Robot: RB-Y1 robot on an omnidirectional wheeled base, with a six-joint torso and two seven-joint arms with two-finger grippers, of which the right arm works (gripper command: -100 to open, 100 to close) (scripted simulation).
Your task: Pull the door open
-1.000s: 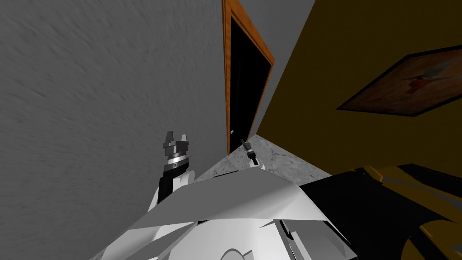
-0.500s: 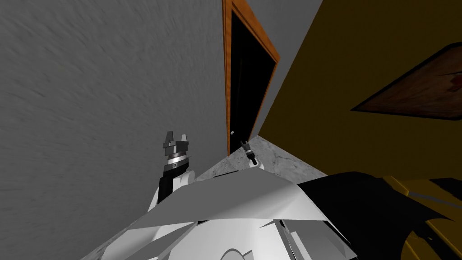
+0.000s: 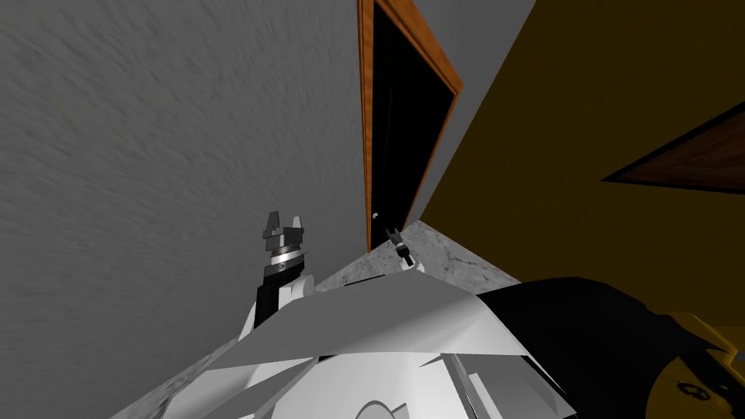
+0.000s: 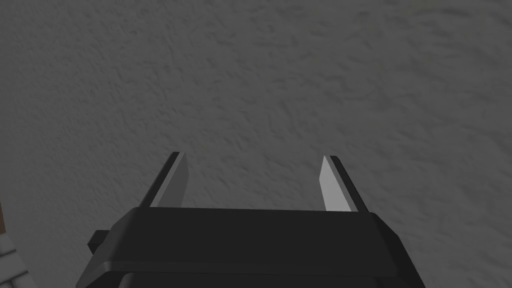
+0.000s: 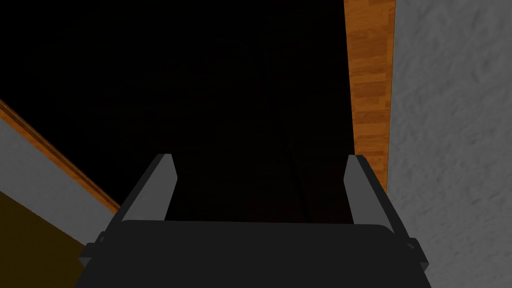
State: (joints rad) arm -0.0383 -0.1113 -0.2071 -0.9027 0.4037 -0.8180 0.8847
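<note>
dim, even light with no visible source; the grey wall [image 3: 145, 160] streaks and splays toward the head view's corners; the door [image 3: 396, 131] reads almost black.

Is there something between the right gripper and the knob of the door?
No, that stretch is bare: in the head view the right gripper and the knob stand apart, the dark door behind them.

1 door [image 3: 400, 109], 1 knob [image 3: 375, 215], 1 door frame [image 3: 366, 145], 1 wall pic [image 3: 691, 164], 2 grippers: left gripper [image 3: 285, 217], right gripper [image 3: 393, 231]
</note>
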